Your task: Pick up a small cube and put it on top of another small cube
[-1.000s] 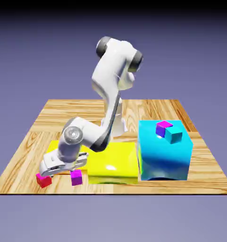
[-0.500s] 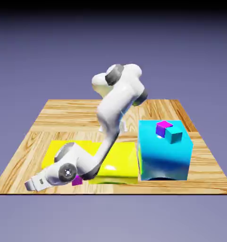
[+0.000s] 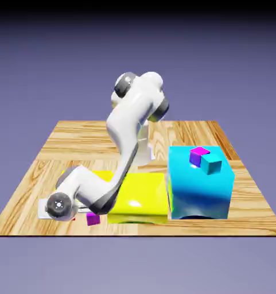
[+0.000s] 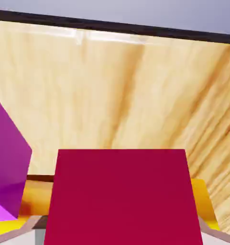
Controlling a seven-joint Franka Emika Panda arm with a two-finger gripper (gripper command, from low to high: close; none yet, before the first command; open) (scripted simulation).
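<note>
Wooden table with the white arm bent low at its near edge.
Beside the yellow block stands a cyan block; left of the yellow one, the crimson cube fills the space between the jaws, grip unclear, purple cube just beside.

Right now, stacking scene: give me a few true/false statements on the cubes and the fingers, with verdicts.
1. The crimson cube fills the lower middle of the hand view, where the fingers sit. True.
2. A teal cube rests on the cyan block. True.
3. The crimson cube already sits on top of a purple cube. False: the purple cube is beside it in the hand view.
4. The yellow block stands taller than the cyan block. False: it is lower.
5. Two tiny cubes sit on the cyan block. True: the teal one and a magenta cube.
</note>
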